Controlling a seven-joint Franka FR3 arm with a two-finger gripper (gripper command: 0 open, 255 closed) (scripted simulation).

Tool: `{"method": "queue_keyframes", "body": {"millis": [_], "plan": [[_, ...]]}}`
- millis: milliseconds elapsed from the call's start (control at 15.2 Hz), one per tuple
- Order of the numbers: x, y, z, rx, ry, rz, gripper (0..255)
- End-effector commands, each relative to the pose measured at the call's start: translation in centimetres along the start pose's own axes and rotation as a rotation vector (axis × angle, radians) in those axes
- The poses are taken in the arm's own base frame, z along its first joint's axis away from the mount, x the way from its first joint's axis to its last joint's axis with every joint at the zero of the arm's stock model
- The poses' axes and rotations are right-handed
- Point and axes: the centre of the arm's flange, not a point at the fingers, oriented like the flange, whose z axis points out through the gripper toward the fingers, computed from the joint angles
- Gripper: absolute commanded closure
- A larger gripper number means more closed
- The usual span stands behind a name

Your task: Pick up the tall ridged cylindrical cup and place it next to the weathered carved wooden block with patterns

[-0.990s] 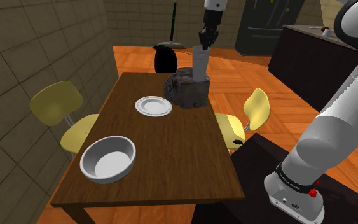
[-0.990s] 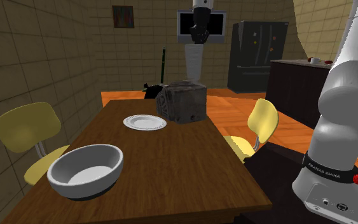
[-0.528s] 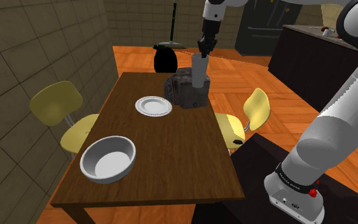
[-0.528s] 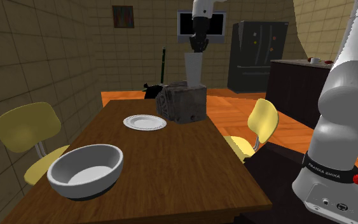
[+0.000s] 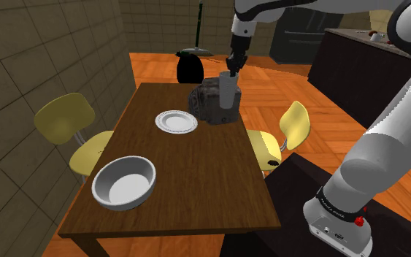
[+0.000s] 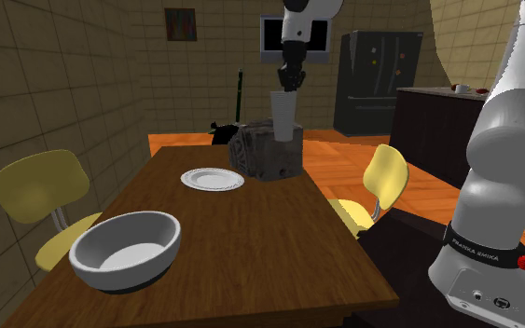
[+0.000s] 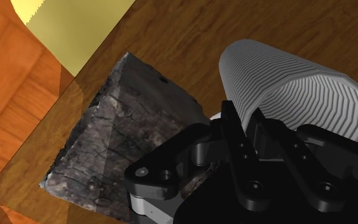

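At the tabletop's (image 5: 196, 171) far end I see my claw (image 5: 231, 68) clamped on the rim of the pale ridged cup (image 5: 228, 92), upright just beside the dark carved block (image 5: 208, 104); whether it's set down, I can't tell

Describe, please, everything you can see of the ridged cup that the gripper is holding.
The cup is a tall, pale grey cylinder with fine ridges running in rings around its whole wall; its material does not show. It hangs upright, open end up, clasped at the rim by the black gripper from above. It is close beside the dark, weathered block, over the far end of the wooden table. Whether its base touches the table or the block cannot be told.
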Motion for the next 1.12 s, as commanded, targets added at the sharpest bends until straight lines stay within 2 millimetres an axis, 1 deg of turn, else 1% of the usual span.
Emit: {"method": "queue_keyframes", "body": {"millis": [0,1056], "plan": [[0.0,0.1,1.1,0.000,0.001,0.000,255],[-0.2,0.8,9.5,0.000,0.001,0.000,255]]}}
